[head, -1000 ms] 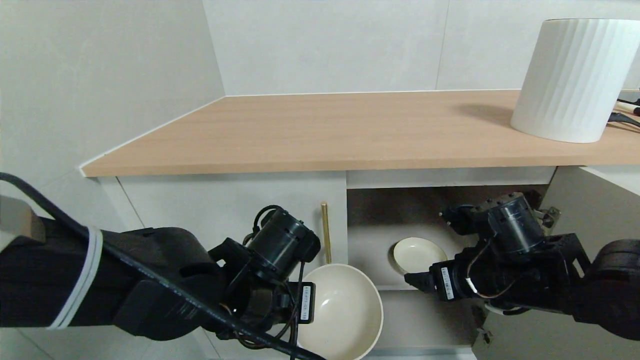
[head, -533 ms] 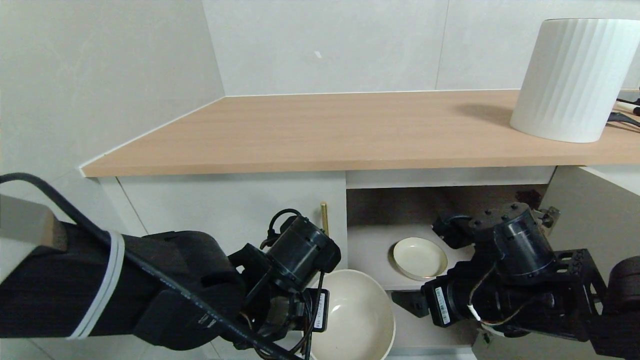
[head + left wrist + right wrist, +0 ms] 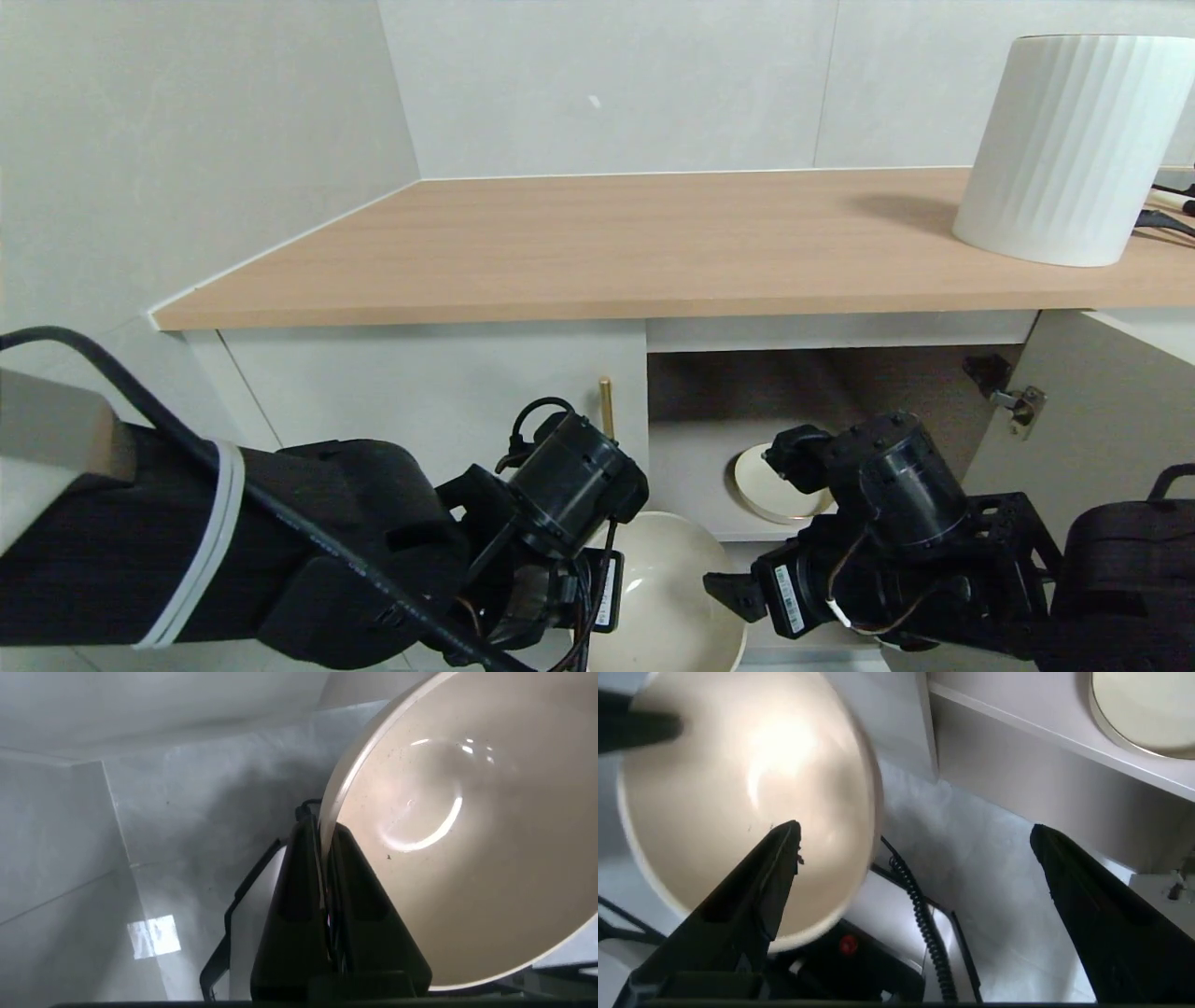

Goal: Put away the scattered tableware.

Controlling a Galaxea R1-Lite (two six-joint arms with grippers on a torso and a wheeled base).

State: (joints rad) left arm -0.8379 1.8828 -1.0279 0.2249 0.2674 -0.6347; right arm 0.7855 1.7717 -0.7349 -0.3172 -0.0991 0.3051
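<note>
The left hand (image 3: 325, 896) pinches the cream bowl (image 3: 667, 597) by its rim, low before the open cabinet, likely so it can slide in near the small plate (image 3: 770, 490) on the shelf (image 3: 686, 467), while the right hand (image 3: 920, 896) hangs open and empty just beside the bowl.

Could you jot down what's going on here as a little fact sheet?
Left gripper: shut on the rim of the cream bowl
Bowl: held low before the open cabinet
Right gripper: open, empty, near the bowl
Plate: lying on the cabinet shelf
Countertop: white ribbed container at its right end
</note>
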